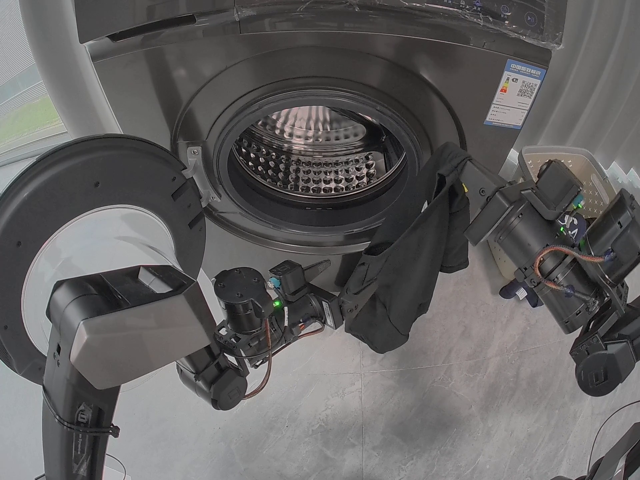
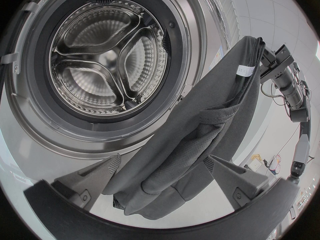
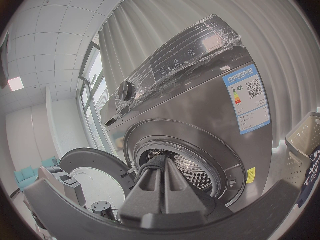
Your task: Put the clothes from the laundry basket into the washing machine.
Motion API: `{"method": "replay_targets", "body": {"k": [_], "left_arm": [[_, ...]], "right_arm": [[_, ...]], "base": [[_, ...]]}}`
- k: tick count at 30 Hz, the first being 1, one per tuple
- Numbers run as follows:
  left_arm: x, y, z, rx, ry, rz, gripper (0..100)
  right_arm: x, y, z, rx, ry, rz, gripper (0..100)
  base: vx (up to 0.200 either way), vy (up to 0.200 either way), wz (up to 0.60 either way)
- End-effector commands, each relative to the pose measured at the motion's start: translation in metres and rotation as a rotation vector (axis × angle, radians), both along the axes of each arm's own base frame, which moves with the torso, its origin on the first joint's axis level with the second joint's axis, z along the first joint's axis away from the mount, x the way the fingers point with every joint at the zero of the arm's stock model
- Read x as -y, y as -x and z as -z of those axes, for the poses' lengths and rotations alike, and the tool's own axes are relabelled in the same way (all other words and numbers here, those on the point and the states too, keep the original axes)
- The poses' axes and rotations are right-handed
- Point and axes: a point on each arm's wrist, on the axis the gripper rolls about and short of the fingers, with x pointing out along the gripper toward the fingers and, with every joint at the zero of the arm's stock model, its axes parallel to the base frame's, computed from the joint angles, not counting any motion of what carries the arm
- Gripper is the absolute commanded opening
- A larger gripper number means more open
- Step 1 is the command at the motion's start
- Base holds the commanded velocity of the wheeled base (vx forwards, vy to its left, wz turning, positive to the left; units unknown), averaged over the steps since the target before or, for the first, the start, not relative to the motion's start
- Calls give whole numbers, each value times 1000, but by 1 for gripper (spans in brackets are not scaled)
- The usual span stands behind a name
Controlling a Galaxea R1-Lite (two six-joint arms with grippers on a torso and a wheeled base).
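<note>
drum — glossy dimpled steel | garment — matt dark cloth | laundry basket perforated plastic | floor smooth tile

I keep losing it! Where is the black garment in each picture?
Head view: the black garment hangs between left claw and right claw, right of the shiny drum.
Left wrist view: the garment fills the middle, between the open left claw's fingers.
Right wrist view: its fold is pinched in the shut right claw.
Shared landmark: the drum.

Grey tile floor — pale curtain, window, panelled ceiling.
</note>
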Motion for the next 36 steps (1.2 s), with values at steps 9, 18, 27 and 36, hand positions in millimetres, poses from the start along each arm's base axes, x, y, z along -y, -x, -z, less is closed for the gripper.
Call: {"method": "replay_targets", "body": {"k": [9, 18, 27, 36], "left_arm": [[19, -19, 12, 53, 15, 8, 100], [20, -20, 10, 72, 12, 4, 0], [10, -17, -22, 119, 50, -44, 0], [-15, 18, -54, 106, 31, -56, 0]], "right_arm": [[-3, 1, 2, -7, 3, -11, 0], [-3, 1, 4, -14, 5, -12, 0], [-1, 0, 6, -19, 9, -4, 0], [6, -4, 8, -27, 14, 23, 0]], "base": [[0, 0, 0], [0, 0, 0], [0, 0, 0], [0, 0, 0]]}}
